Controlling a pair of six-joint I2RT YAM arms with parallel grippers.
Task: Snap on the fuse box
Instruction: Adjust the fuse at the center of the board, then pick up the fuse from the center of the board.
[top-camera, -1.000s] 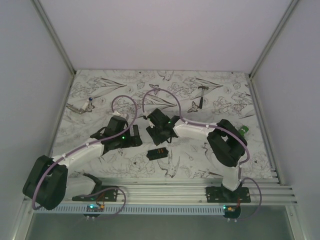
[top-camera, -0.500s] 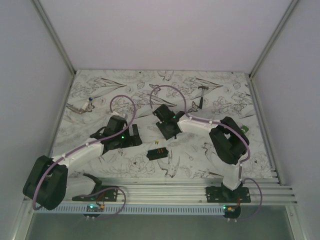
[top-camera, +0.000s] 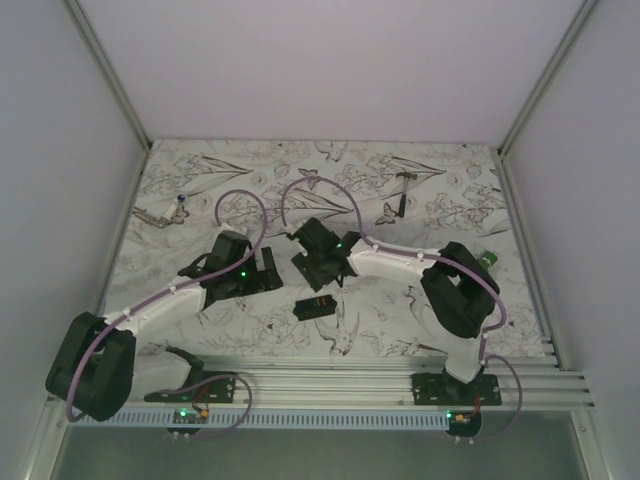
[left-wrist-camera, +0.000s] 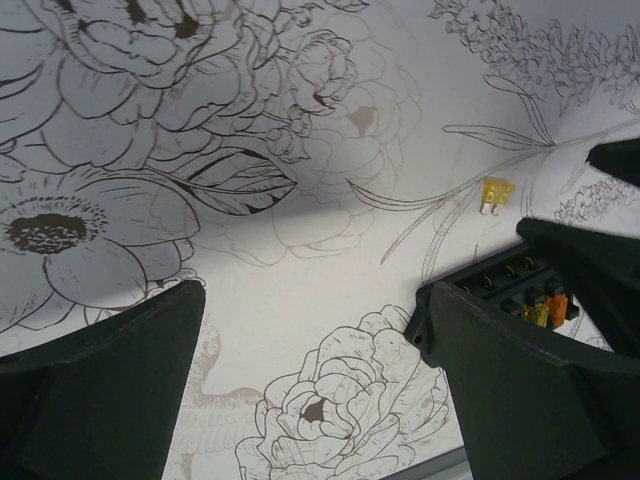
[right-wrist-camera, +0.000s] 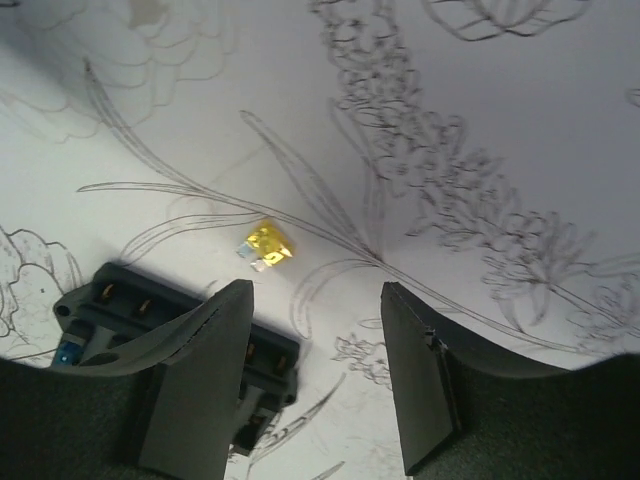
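Jaws on both arms are spread with nothing between them. Left gripper (left-wrist-camera: 310, 300) stands wide over bare floral table cover (top-camera: 200, 190), and right gripper (right-wrist-camera: 318, 290) is parted and just as empty. Fuse box (top-camera: 314, 307) lies flat on the cover near the middle, just on the near side of both grippers, touched by neither. In the left wrist view the fuse box (left-wrist-camera: 515, 283) sits partly behind one finger, slots up, with orange bits showing. In the right wrist view it's at lower left, partly behind a finger, with a blue bit at one end. Loose yellow fuse (right-wrist-camera: 268, 245) lies beside the box, not touching it. Hammer (top-camera: 403, 190) is far right and the green object (top-camera: 487, 259) is by the right arm, both well apart from the box.
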